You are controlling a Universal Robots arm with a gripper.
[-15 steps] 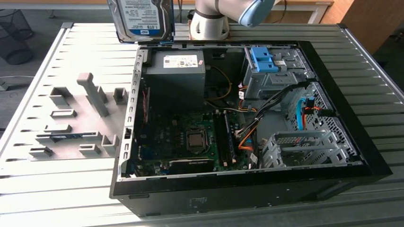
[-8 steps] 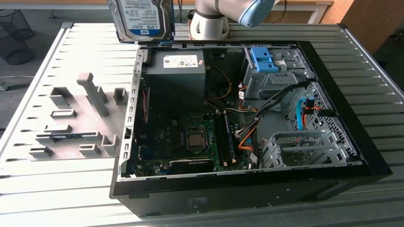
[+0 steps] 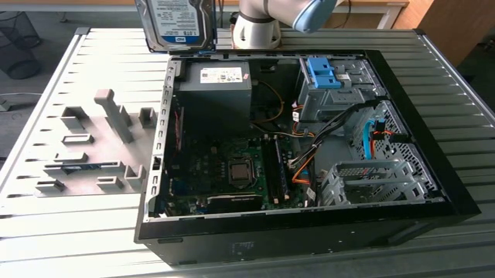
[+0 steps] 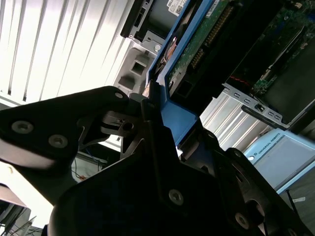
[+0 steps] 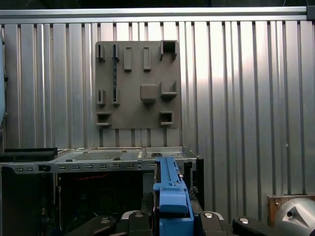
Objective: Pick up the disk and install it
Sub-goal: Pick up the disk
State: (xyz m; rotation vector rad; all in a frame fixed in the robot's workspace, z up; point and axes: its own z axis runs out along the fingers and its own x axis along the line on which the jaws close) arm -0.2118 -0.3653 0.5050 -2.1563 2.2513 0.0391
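Ribbed grey metal counter (image 3: 77, 231) carries an open black computer case (image 3: 309, 237), a grey fixture board (image 3: 101, 156) beside it. Above the case's far edge the disk (image 3: 176, 23) stands upright, long axis vertical, white-and-blue label toward the camera. In the second wrist view the pincer (image 4: 167, 115) clamps its blue frame.

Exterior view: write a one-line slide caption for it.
Disk in the air beyond the open computer case, beside the arm's base; grey fixture plate on the exterior view's left.

One disk (image 3: 176, 23), one open computer case (image 3: 309, 231), one grey fixture board (image 3: 99, 147) and one power-supply box (image 3: 215, 98) were on hand.
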